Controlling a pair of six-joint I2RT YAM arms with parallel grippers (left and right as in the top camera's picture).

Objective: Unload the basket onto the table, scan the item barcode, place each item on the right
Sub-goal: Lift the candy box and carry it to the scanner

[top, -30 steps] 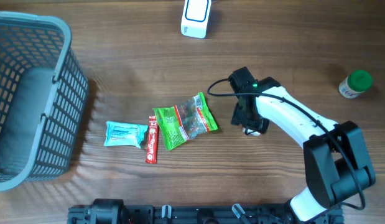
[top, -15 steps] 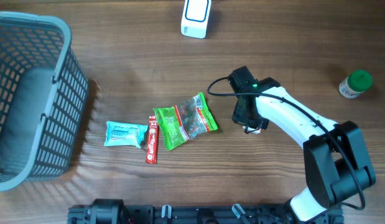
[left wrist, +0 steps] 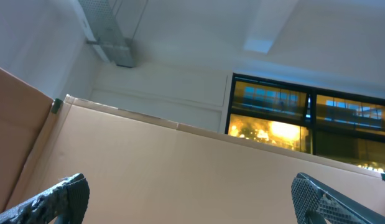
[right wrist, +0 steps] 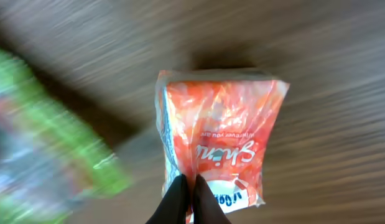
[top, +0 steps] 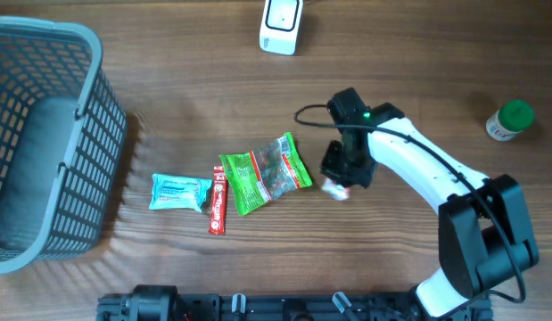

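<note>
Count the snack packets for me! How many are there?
4. A blue packet, a red stick and a green bag lie side by side; an orange packet is pinched in the jaws of the right gripper. The basket may hide more.

Soft, even light keeps the overhead view sharp, the basket point(top: 44, 134) casting a faint shadow on the surface point(top: 168, 89), while the right wrist view smears with motion blur around the orange packet point(right wrist: 220, 130) and the left wrist view is dim beside glowing windows point(left wrist: 273, 124).
</note>
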